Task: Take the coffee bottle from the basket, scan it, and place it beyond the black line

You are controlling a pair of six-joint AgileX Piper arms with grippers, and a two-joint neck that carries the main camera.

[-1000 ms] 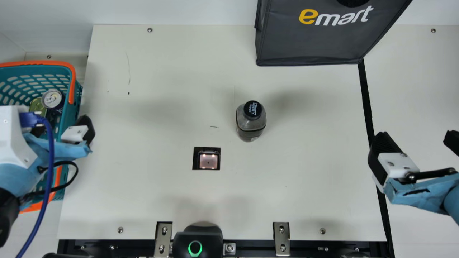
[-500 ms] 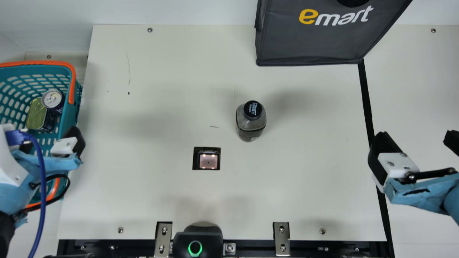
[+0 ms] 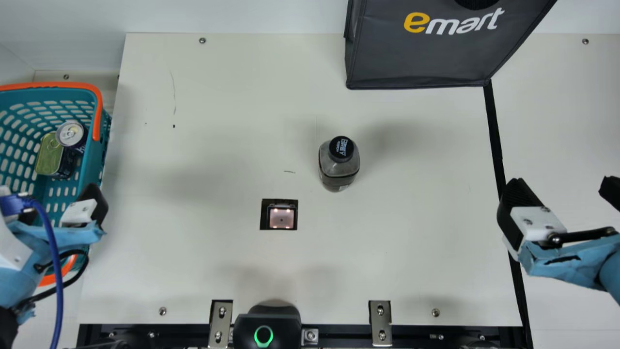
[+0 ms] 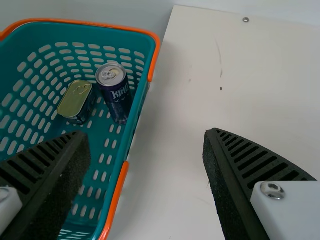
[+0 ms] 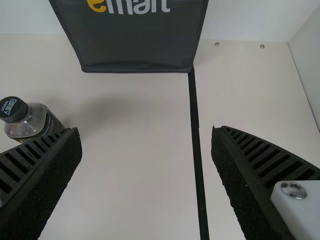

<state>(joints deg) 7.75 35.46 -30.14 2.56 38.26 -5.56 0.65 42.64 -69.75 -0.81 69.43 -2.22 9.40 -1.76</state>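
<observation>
1. The cream table carries most of the scene; a black line runs down its right part in the main view.
2. The dark grey bag stands at the table's far side, one lower corner at the line's end; its contents are hidden.
3. The teal basket, orange-rimmed with slotted walls, sits by the table's left side and holds a can and a tin.
4. The left gripper is at the basket, its two fingers spread wide with a gap between them; the basket's side wall crosses that gap in its wrist view.
5. The right gripper is near the black line, fingers wide apart and holding nothing.
6. The coffee bottle, black-capped, stands upright on the table, outside the basket, on the basket's side of the line.
7. The scanner is set in the table, near the bottle, its small lights lit.
8. The dark blue can stands upright inside the basket, against or close to its side wall.
9. The tin, gold-lidded, lies beside the can.
</observation>
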